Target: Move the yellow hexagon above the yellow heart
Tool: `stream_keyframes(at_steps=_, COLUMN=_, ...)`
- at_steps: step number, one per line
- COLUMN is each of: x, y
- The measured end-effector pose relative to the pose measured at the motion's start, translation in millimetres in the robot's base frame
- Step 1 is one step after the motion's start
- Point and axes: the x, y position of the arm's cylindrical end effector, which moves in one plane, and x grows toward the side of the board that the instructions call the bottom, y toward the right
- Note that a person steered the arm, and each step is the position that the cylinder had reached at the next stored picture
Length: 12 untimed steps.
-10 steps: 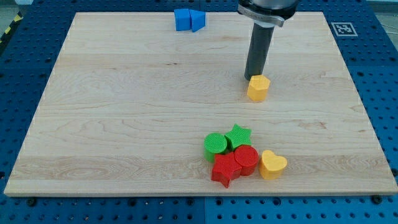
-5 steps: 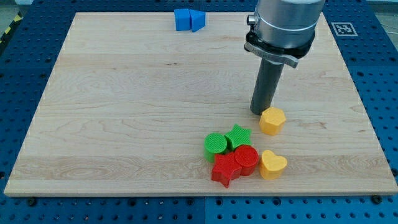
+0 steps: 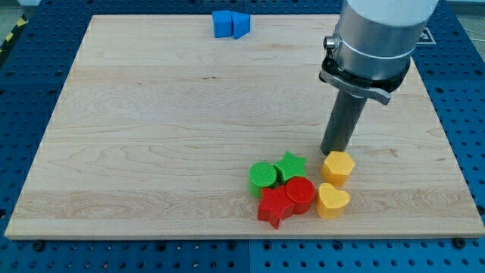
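Note:
The yellow hexagon [image 3: 338,167] lies on the wooden board [image 3: 151,136] at the lower right, just above the yellow heart [image 3: 332,201], with a small gap between them. My tip [image 3: 333,152] rests on the board right behind the hexagon, at its upper left edge, touching or nearly touching it. The rod rises from there to the grey arm body at the view's top right.
A green cylinder [image 3: 263,176], a green star [image 3: 290,165], a red cylinder [image 3: 300,194] and a red star [image 3: 275,207] cluster left of the heart. Two blue blocks [image 3: 229,23] sit at the board's top edge. A tag marker lies at the top right corner.
My tip has moved toward the view's bottom and a little right, pushing the yellow hexagon from mid-board down to just above the yellow heart. The other blocks have not moved.

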Motion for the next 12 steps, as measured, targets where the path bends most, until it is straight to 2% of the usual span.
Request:
stream_keyframes(at_steps=2, x=9, y=1)
stream_keyframes(at_steps=3, x=14, y=26)
stream_keyframes(at_steps=5, x=41, y=33)
stream_keyframes(at_steps=8, x=28, y=30)
stream_keyframes(at_steps=9, x=30, y=39)
stream_keyframes(at_steps=10, x=56, y=55)
stream_keyframes(at_steps=12, x=52, y=38)
